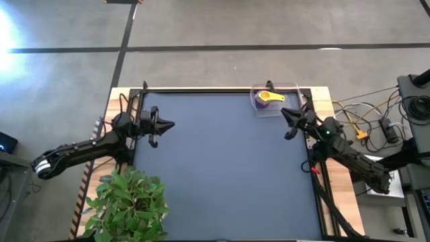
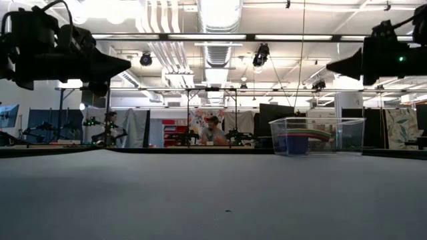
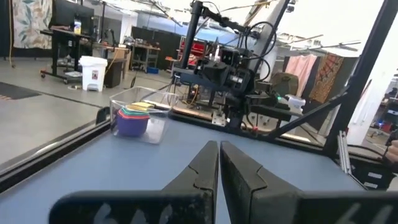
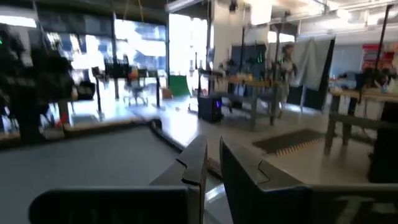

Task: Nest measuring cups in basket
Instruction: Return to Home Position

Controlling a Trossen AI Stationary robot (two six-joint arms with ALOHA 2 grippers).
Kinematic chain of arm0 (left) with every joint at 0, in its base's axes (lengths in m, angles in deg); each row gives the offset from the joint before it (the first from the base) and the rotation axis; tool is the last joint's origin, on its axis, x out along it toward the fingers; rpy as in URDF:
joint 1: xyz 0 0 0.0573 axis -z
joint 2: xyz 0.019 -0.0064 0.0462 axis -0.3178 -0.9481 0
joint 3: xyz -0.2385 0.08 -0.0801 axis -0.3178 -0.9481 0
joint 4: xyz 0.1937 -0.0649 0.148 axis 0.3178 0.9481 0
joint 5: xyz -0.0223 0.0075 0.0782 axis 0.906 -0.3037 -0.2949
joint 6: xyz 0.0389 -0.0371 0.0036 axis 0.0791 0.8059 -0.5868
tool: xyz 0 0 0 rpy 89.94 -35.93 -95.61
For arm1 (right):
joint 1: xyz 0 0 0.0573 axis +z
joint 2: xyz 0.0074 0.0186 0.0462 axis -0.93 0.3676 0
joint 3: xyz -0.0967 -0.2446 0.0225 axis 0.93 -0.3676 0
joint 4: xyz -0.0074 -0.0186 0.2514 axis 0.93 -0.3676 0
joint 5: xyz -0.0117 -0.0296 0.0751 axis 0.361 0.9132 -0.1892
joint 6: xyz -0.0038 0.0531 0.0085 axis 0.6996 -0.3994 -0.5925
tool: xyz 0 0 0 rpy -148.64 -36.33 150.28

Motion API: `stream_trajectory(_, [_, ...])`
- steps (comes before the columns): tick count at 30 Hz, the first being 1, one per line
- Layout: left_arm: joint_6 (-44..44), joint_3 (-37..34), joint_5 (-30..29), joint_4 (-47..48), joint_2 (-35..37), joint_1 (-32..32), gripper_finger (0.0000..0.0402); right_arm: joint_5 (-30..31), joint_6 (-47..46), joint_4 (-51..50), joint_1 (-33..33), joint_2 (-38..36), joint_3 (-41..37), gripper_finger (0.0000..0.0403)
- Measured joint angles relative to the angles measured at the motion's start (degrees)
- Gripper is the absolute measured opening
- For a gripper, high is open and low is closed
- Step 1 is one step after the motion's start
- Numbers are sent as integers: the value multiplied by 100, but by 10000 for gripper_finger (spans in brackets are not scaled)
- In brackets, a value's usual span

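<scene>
The clear basket (image 1: 293, 89) stands at the table's far right corner, also in the low view (image 2: 347, 137) and the left wrist view (image 3: 158, 127). The measuring cups (image 1: 267, 99) sit nested inside it, purple outermost and yellow on top with its handle pointing right. The low view shows their coloured rims (image 2: 303, 139); the left wrist view shows the stack (image 3: 132, 119). My right gripper (image 1: 285, 114) hovers just near-right of the basket, its fingers a narrow gap apart and holding nothing (image 4: 213, 162). My left gripper (image 1: 171, 125) hangs shut and empty over the table's left side (image 3: 219, 163).
A leafy green plant (image 1: 127, 205) stands at the table's near left corner. Cables (image 1: 366, 124) and gear lie off the right edge. The dark mat (image 1: 228, 168) stretches between the arms. A person (image 2: 213, 130) sits in the room far beyond the table.
</scene>
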Motion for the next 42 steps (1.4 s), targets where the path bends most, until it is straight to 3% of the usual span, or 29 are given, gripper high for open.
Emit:
stream_trajectory(13, [-601,-1,-22,168,-214,0,0,255,94,-393,-2,346,-57,33])
stream_trajectory(24, [-850,-3,48,453,-402,0,0,251,-551,-404,-2,341,-64,34])
stream_trajectory(28, [-909,-2,377,757,-288,0,0,252,-555,-404,-2,343,-64,34])
stream_trajectory(37, [-559,58,431,1208,361,-154,0,251,-554,-404,-2,343,-68,34])
stream_trajectory(42, [-327,60,-455,1859,964,-215,0,251,-555,-404,-2,343,-70,34])
